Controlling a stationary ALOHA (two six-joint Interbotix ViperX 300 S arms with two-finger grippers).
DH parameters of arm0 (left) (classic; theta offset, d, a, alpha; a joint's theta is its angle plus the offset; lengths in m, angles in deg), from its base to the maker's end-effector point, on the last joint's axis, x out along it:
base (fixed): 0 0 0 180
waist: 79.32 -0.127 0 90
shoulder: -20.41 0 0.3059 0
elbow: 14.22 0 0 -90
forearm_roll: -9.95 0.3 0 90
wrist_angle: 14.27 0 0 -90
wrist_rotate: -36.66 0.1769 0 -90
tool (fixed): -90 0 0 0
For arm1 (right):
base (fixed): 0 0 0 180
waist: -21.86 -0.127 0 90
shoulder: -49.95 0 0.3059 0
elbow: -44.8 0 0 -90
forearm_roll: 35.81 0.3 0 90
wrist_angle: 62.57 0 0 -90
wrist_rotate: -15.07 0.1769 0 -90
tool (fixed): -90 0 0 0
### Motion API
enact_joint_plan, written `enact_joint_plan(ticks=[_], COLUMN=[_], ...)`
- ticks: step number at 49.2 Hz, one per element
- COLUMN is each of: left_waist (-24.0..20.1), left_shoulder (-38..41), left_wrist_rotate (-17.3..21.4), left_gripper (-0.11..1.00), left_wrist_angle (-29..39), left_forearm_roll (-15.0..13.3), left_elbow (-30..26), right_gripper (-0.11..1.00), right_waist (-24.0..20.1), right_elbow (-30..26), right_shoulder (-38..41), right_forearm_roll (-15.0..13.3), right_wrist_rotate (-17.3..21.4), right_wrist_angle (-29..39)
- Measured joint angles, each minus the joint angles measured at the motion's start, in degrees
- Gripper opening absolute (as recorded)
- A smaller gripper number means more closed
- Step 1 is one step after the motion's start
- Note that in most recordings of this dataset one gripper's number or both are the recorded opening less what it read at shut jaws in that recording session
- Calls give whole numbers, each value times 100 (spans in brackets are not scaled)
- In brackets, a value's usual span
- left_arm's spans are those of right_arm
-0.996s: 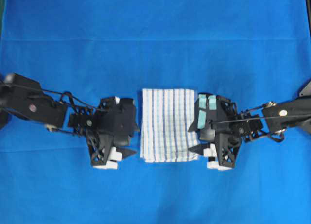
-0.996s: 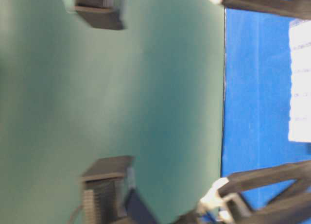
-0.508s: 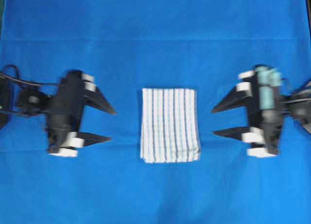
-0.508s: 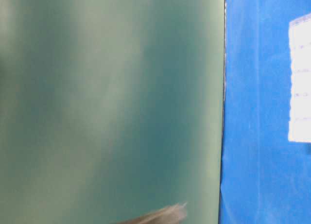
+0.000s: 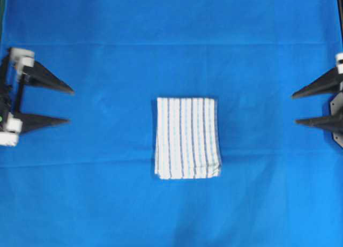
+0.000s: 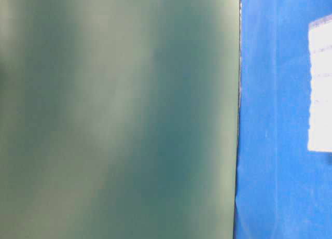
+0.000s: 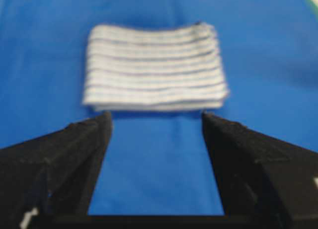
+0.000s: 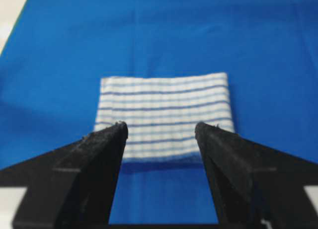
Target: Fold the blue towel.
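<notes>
Striped cloth: the towel (image 5: 187,138) lies folded into a compact rectangle at the middle of the counter (image 5: 171,22), layers stacked, stripes running along its length.
Cover: plain blue sheet over the counter, a few soft creases, nothing else on it.
Left gripper (image 5: 68,105): at the left edge of the overhead view, well apart from the towel; fingers (image 7: 74,154) spread wide, nothing between them, tips aimed at the towel.
Right gripper (image 5: 294,107): at the right edge, equally far off; fingers (image 8: 94,159) also spread wide and empty, towel seen through the gap in the wrist view.
Table-level view: mostly a green wall; only a sliver of the towel (image 6: 320,83) shows at the right edge.
Progress: judged from how it lies, the fold looks finished, with neither gripper touching the cloth.
Risk, springing open: the top layers sit loose with nothing pressing them, and the thicker lower edge seems slightly puffed, so a stiff fold could creep apart.
Risk, another reach: if a finger comes back low it could catch the near edge and drag or unfold the stack.
Risk, cover: a snagged sheet would shift the towel with it.
</notes>
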Motion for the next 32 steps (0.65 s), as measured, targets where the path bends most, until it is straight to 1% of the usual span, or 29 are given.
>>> enact_joint_plan(ticks=[7, 16, 21, 32], left_waist=[-264, -413, -457, -510], left_shoulder=[-835, -1600, -1784, -1802], left_wrist_rotate=[0, -9, -9, -9], left_gripper=[67, 67, 67, 66], left_wrist_angle=[-26, -26, -18, -9], left_forearm_roll=[0, 0, 9, 9], left_elbow=[589, 1116, 1257, 1301], right_gripper=[63, 63, 63, 63], right_waist=[325, 694, 712, 712], right_elbow=[404, 782, 853, 914], right_shoulder=[-448, -475, -360, -255], right_forearm_roll=[-9, -9, -9, -9], right_wrist_rotate=[0, 9, 9, 44], right_wrist_angle=[0, -220, -404, -545])
